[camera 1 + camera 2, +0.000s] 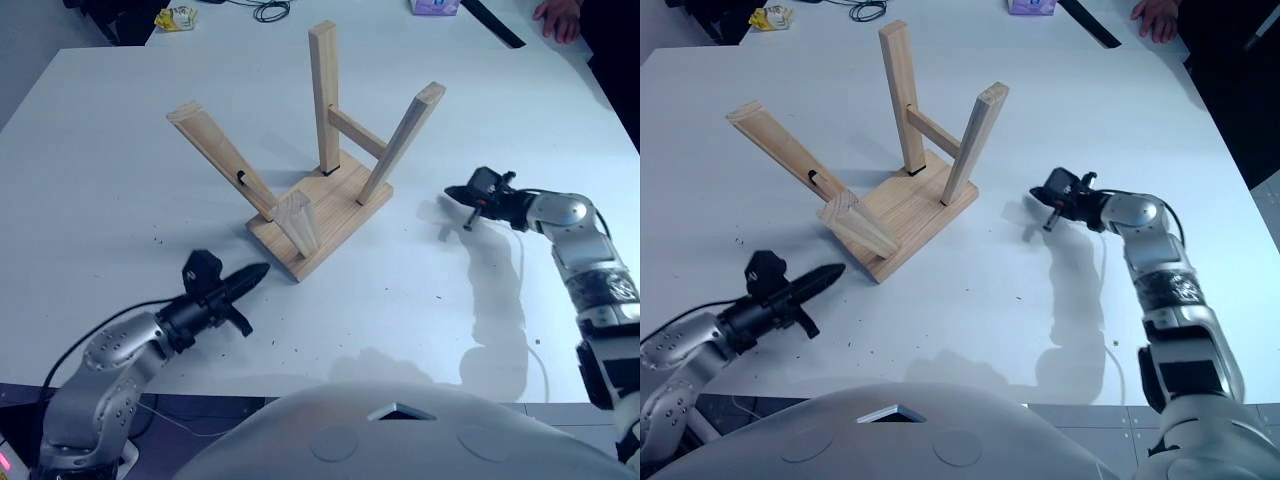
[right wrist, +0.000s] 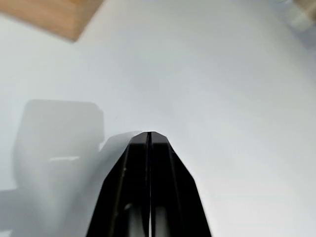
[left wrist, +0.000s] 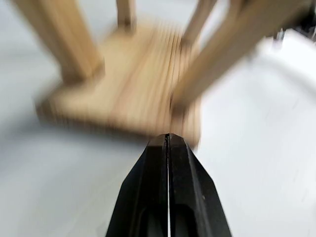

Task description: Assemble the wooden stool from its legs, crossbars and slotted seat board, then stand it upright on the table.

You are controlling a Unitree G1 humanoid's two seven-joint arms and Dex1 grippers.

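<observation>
Left eye view shows the wooden stool (image 1: 330, 205) lying upside down near the middle of the white table (image 1: 100, 150). Its seat board (image 1: 345, 200) is flat on the tabletop and its 4 legs point upward. The far leg (image 1: 324, 95) stands nearly upright. The left leg (image 1: 220, 155) leans out toward the robot's left, and the right leg (image 1: 405, 140) leans toward its right. The near leg (image 1: 298, 222) tips toward the camera. 1 crossbar (image 1: 357, 133) runs between the far leg and the right leg (whether other crossbars are fitted I cannot tell). A small dark slot (image 1: 241, 178) shows on the left leg, low down near the board.

The left gripper (image 1: 262, 270) sits low over the table just beside the board's near corner, its tip aimed at that corner but apart from it. In the left wrist view its 2 fingers (image 3: 160, 163) are pressed together with nothing between them, and the blurred seat board lies right ahead.

The right gripper (image 1: 452, 192) is over bare table to the right of the stool, near the right leg's side of the board without touching it. In the right wrist view its fingers (image 2: 140, 163) meet in a closed point, holding nothing, and a corner of the board (image 2: 54, 15) shows beyond.

A small yellow object (image 1: 178, 17) and a pale box (image 1: 434, 6) lie at the table's far edge, well apart from the stool.
</observation>
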